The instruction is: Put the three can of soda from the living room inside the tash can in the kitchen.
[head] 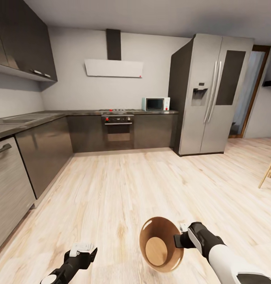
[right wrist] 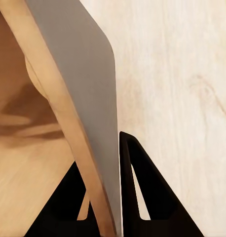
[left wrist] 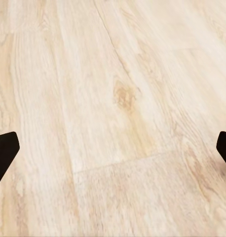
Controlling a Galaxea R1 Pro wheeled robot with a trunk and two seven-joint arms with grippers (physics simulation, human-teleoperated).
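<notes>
Wood-lined tash can (head: 161, 243) rim pinched by right gripper (head: 178, 240).

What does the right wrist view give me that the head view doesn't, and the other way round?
Right wrist alone: one finger outside the trash can's grey wall, the other inside, pinching the rim.
Head alone: the kitchen with fridge, oven and microwave, the left hand, and the can's interior with no soda cans.
Both: the trash can, the right hand, the wood floor.
</notes>
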